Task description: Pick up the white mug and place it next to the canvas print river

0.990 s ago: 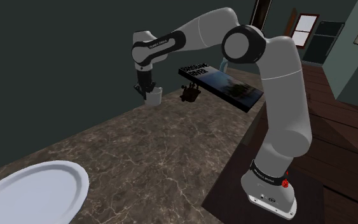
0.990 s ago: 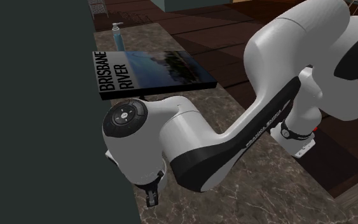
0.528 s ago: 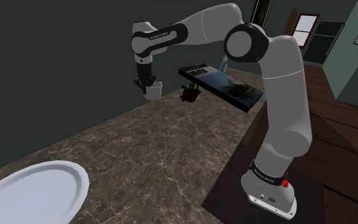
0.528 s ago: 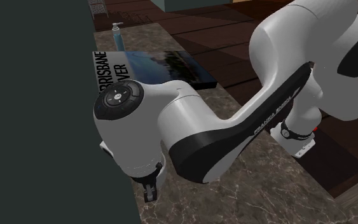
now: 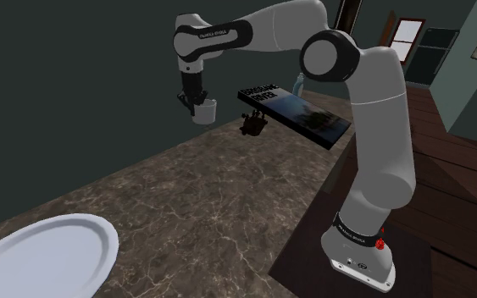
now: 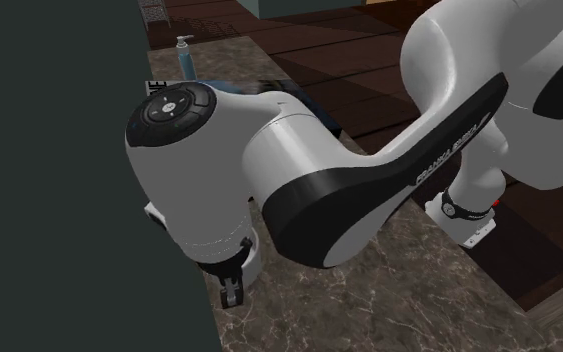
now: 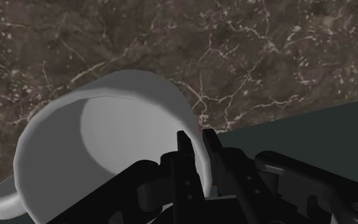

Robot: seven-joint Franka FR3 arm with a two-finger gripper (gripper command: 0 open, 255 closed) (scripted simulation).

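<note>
Dark marbled countertop [image 5: 228, 195] lies below the white mug [image 5: 204, 113], which the gripper [image 5: 196, 102] clamps by its wall (one finger inside, one outside) so it hangs free for carrying toward the nearby canvas print [image 5: 300, 114].

A white plate [image 5: 41, 254] lies at the marble counter's [image 5: 202, 195] near end — a small brown object [image 5: 252, 124] and blue bottle [image 6: 186, 57] at its far end.

In the second exterior view the arm [image 6: 269, 190] covers most of the canvas print [image 6: 153, 88], leaving one lettered corner, and most of the white mug [image 6: 252, 262]. A small dark object [image 5: 252, 124] just beside the canvas print is too small to identify. Well apart from the canvas print, a white plate [image 5: 41, 254] is cut off by the shoulder view's edges.
</note>
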